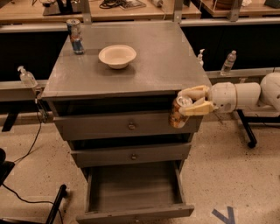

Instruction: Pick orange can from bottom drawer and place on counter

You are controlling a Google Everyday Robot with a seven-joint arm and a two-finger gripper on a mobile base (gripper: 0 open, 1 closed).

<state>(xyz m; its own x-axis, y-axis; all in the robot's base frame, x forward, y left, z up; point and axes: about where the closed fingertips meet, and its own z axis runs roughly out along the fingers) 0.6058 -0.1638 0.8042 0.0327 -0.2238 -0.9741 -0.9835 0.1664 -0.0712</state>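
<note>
Grey bottom drawer [131,189] stands pulled out at the foot of the cabinet, its plain floor showing. A blue tape mark [223,215] lies on the speckled floor to its right. The middle drawer [131,154] and top drawer [127,126] above it are shut.

The orange can [177,117] is off the ground, well above the bottom drawer. It sits in front of the right end of the top drawer and just below the counter's front-right corner, leaning slightly. The gripper [187,101] reaches in from the right on a white arm [238,95]. Its tan fingers [194,92] are clamped on the can near its silver lid.

The counter [166,61] carries a pale bowl [117,56] near its middle. A blue, red and silver can [75,36] stands upright at its back-left corner. Wooden tabletops [144,11] run behind.
</note>
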